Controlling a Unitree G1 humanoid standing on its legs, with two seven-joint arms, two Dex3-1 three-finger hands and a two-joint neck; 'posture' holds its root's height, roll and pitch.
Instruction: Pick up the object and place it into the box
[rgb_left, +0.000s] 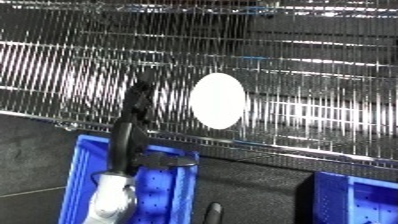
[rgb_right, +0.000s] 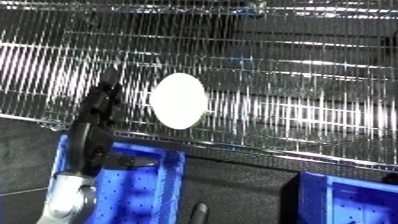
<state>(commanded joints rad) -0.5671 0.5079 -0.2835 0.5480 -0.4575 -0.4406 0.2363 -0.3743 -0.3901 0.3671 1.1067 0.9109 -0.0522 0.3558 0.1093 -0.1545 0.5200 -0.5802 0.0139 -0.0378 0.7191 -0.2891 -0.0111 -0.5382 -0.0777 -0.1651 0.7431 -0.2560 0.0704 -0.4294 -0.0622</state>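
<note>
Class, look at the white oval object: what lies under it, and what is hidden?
The white oval object rests on a wire shelf; shiny wires run beneath and around it. The wires directly under it are covered. The left hand reaches up beside it, apart.

Glinting wire shelf (rgb_left: 302, 65), dark floor (rgb_left: 258, 185)

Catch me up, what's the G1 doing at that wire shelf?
The robot's left hand is stretched up over the wire shelf, just left of a white oval object lying on it. The hand has not closed on the object; whether its fingers touch it can't be told. A blue bin sits below the shelf under the left forearm, and a second blue bin is at lower right. Nothing is in hand yet. Only a dark fingertip of the right hand is visible, at the bottom edge.
</note>
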